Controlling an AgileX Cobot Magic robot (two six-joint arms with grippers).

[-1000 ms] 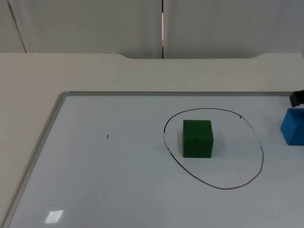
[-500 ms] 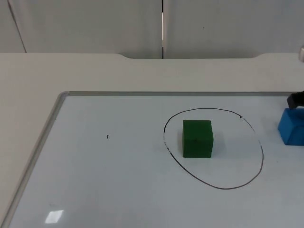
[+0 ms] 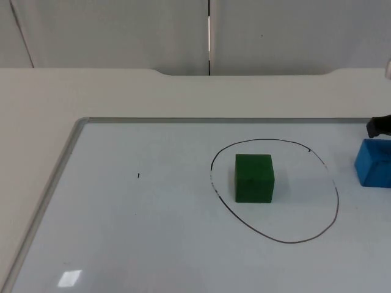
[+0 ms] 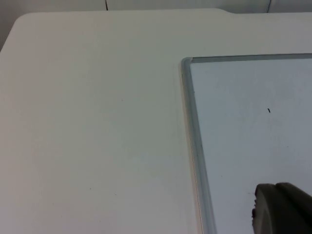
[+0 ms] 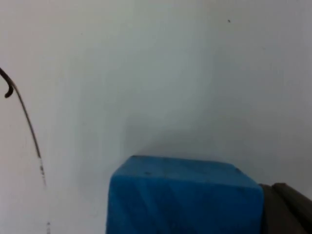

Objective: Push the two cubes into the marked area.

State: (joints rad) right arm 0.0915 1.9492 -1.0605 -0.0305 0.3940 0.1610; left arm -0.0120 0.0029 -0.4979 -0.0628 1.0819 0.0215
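Observation:
A green cube [image 3: 254, 177] stands inside the black hand-drawn oval [image 3: 337, 201] on the whiteboard. A blue cube [image 3: 372, 162] sits just outside the oval's right side, at the picture's right edge. My right gripper [image 3: 379, 126] is right behind the blue cube's far right corner, close against it. The right wrist view has the blue cube [image 5: 180, 195] close up, with a stretch of the oval line [image 5: 29, 126] beyond it. My left gripper waits off to the left over the whiteboard's corner; a dark part of it [image 4: 280, 212] shows in the left wrist view.
The whiteboard's metal frame [image 3: 67, 152] runs along the left and far sides, and its corner [image 4: 187, 61] is in the left wrist view. A small black mark [image 3: 138, 176] sits on the board's left half. Beige table surrounds the board.
The blue cube has slid a little to the left, toward the oval, with the right gripper following behind it. The green cube has not moved.

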